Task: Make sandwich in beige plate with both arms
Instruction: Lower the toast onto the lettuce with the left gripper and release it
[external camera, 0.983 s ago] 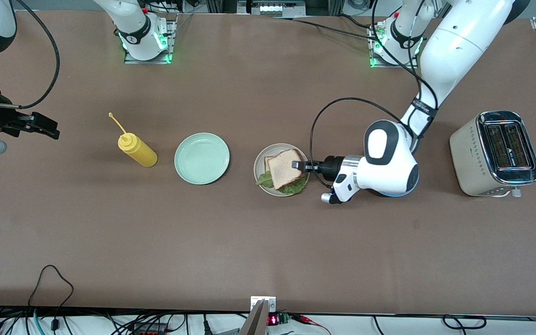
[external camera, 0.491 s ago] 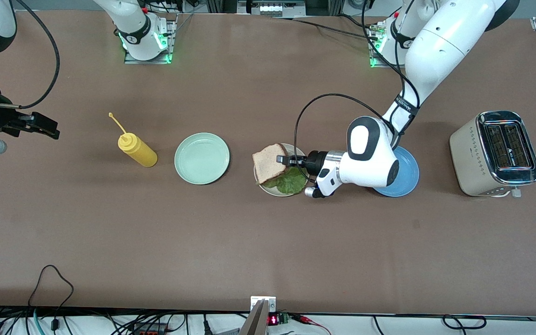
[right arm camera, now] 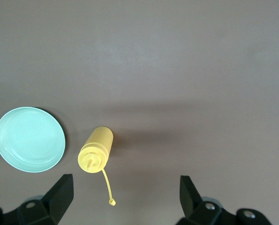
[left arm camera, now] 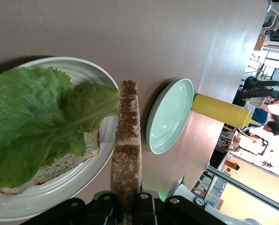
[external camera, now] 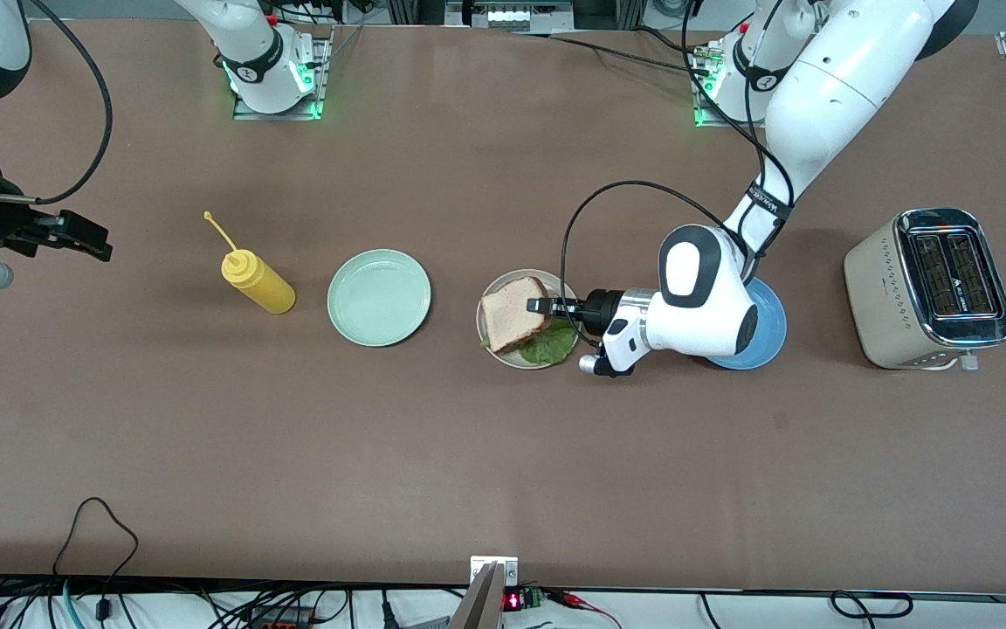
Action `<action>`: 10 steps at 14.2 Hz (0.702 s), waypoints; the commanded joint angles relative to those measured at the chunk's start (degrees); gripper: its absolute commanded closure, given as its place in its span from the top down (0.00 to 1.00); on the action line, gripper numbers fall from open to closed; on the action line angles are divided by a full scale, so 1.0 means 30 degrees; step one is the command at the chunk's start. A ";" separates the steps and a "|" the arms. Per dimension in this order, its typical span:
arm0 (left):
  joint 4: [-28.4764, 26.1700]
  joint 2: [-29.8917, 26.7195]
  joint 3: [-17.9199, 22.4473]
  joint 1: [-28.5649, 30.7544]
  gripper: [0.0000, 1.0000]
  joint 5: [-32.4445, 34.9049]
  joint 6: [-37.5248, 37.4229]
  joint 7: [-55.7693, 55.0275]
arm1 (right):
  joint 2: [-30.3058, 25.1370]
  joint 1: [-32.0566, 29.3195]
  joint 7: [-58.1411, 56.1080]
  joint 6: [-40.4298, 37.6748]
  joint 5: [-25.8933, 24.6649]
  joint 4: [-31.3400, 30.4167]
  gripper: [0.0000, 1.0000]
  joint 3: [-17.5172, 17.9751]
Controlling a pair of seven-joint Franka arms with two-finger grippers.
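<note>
The brown table [external camera: 433,437] fills nearly the whole front view, matte and bare between a few things, with cables along its nearer edge (the left wrist view catches people in a bright room past the table's end). A silver toaster [external camera: 926,288] stands at the left arm's end. The left arm [external camera: 826,87] reaches from its base to the middle, partly covering a blue plate [external camera: 769,336]. Beside that plate lies the beige plate [external camera: 491,307], holding a bread slice [left arm camera: 59,164] under a lettuce leaf [external camera: 551,346]. The left gripper [external camera: 540,306] pinches the top bread slice [external camera: 513,313] by its edge, tilted over the leaf. Toward the right arm's end come a mint-green plate [external camera: 379,297], then a yellow squeeze bottle [external camera: 258,284]. The right gripper [external camera: 75,234] waits over that end, fingers [right arm camera: 59,192] spread wide.
</note>
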 commanded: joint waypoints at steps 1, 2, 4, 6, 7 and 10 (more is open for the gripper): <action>0.0208 0.0111 0.0008 0.0104 0.00 0.0088 -0.0336 0.1077 | -0.0019 -0.0109 0.0035 -0.0159 0.0327 0.0064 1.00 0.0042; 0.0179 0.0169 0.0066 0.0162 0.00 0.0088 -0.0366 0.1284 | -0.0019 -0.0109 0.0035 -0.0159 0.0327 0.0064 1.00 0.0042; 0.0178 0.0257 0.0155 0.0280 0.00 0.0088 -0.0890 0.1345 | -0.0019 -0.0109 0.0035 -0.0159 0.0327 0.0064 1.00 0.0042; 0.0120 0.0403 0.0184 0.0601 0.00 0.0088 -0.1126 0.1811 | -0.0019 -0.0109 0.0035 -0.0159 0.0327 0.0064 1.00 0.0042; 0.0120 0.0491 0.0184 0.0718 0.00 0.0088 -0.1476 0.2104 | -0.0019 -0.0109 0.0035 -0.0159 0.0327 0.0064 1.00 0.0042; 0.0061 0.0696 0.0271 0.0895 0.01 0.0088 -0.1801 0.3011 | -0.0019 -0.0109 0.0035 -0.0159 0.0327 0.0064 1.00 0.0042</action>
